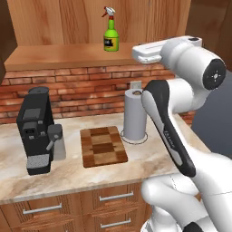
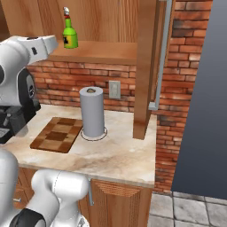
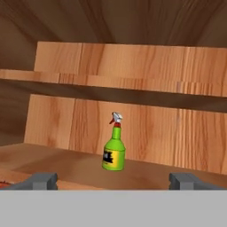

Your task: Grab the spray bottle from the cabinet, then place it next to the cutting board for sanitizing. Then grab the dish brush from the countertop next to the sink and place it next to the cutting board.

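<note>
Arm hid the right side of the paper towel roll (image 1: 134, 114) in left base view and the coffee machine (image 2: 9, 120) in right base view. Spray bottle (image 3: 114, 149) label was too small to read. Worktop (image 1: 68, 174) cut off at left edge.

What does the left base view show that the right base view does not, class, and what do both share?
Only the left base view shows the whole black coffee machine and the drawers with metal handles under the countertop. Only the right base view shows the brick side wall, the tiled floor and the open wooden cabinet door hanging above the counter. Both share the spray bottle upright on the cabinet shelf, the cutting board, the paper towel roll and the wall outlet.
</note>
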### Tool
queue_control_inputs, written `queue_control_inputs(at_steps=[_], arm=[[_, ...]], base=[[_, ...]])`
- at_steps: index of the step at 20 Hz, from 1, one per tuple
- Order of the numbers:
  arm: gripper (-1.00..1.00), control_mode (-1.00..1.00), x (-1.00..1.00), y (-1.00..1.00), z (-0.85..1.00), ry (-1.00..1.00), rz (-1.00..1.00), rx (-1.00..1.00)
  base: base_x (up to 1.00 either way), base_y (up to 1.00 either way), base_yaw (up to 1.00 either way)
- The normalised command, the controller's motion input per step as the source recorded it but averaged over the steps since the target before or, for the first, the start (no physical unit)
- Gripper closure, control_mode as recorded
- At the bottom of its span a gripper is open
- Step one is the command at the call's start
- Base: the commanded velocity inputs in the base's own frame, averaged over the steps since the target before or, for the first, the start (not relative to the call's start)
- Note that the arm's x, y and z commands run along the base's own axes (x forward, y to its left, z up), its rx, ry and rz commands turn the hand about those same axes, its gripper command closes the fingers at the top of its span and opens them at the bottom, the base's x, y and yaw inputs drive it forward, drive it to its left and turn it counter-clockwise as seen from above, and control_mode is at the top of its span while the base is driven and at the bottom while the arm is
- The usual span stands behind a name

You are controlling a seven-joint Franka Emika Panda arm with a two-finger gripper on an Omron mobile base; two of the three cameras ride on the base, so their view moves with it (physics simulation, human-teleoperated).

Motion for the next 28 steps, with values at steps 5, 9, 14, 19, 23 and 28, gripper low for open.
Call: queue_control_inputs(at_steps=[5,9,14,19,23,28], arm=[[-1.00,-1.00,0.30,0.00,0.00,0.02,0.00,0.00],[-1.00,-1.00,0.11,0.00,0.00,0.00,0.00,0.00],[-1.00,-1.00,0.39,0.00,0.00,0.00,0.00,0.00],[-1.00,-1.00,0.43,0.00,0.00,0.00,0.00,0.00],[-1.00,-1.00,0.37,0.01,0.00,0.00,0.00,0.00],[-1.00,-1.00,0.34,0.03,0.00,0.00,0.00,0.00]], base=[[0.00,0.00,0.00],[0.00,0.00,0.00],[0.00,0.00,0.00],[0.00,0.00,0.00],[0.00,0.00,0.00],[0.00,0.00,0.00]])
